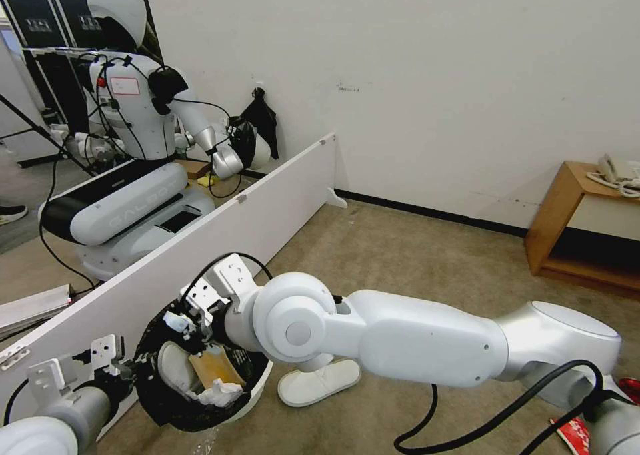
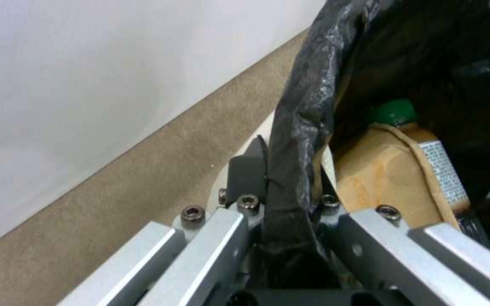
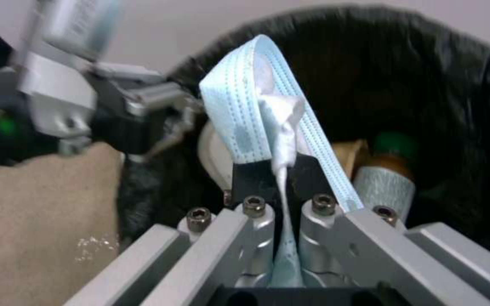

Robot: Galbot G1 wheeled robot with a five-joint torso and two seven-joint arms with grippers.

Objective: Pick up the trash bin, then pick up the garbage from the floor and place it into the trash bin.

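While the bin is hanging off the floor, these are the weak points.
Left gripper (image 2: 282,199): pinching the bagged rim of the trash bin (image 1: 257,388), holding it beside the white board (image 1: 220,242).
Right gripper (image 3: 279,174): pressing together on a pale blue face mask (image 3: 256,106) above the bin mouth.
Bin contents: slipper (image 1: 175,368), cardboard (image 1: 215,367), tissues (image 1: 217,394), green-capped bottle (image 3: 395,144).
Risk, rim: the thin liner may be slipping, tipping the load.
Risk, mask: it is looking draped over a finger, possibly clinging on release.
Left on floor: white slipper (image 1: 319,383), red packet (image 1: 575,435).
Writing: bottle label unreadable; "GALBOT" reads on the other robot (image 1: 127,195).
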